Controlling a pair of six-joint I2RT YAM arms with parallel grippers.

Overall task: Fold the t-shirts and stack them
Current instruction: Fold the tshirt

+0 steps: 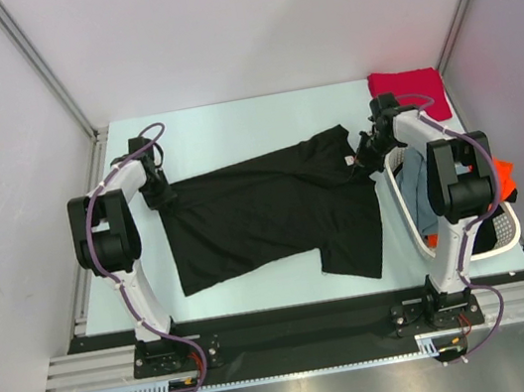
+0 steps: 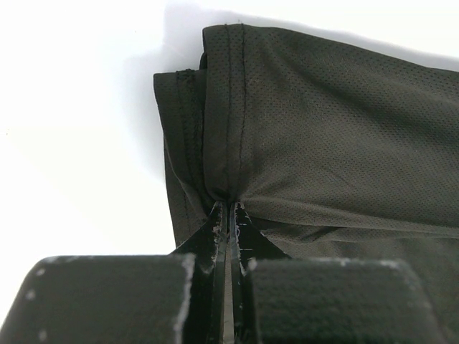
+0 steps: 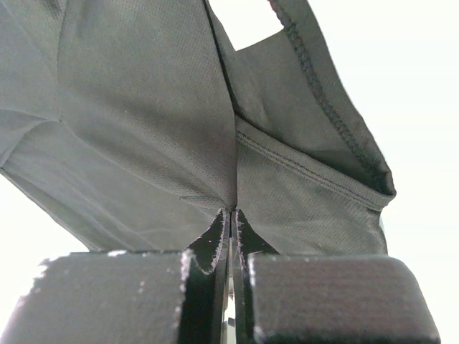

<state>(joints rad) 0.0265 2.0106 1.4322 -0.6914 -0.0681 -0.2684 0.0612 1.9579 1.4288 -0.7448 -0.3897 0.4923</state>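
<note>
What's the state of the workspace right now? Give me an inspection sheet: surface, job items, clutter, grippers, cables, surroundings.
Surface: pale table, no stains seen.
Job's things: black t-shirt spread mid-table, creased, white neck label showing; red t-shirt at the far right corner, looks folded; orange t-shirt and grey-blue t-shirt in the white basket at the right edge.
Clutter: nothing seen.
Grippers: left gripper shut on the black t-shirt's hem; right gripper shut on it near the neck.
Cables: purple cables looped along both arms, clear of the cloth.
Surroundings: white walls on three sides; metal rail at the near edge.
</note>
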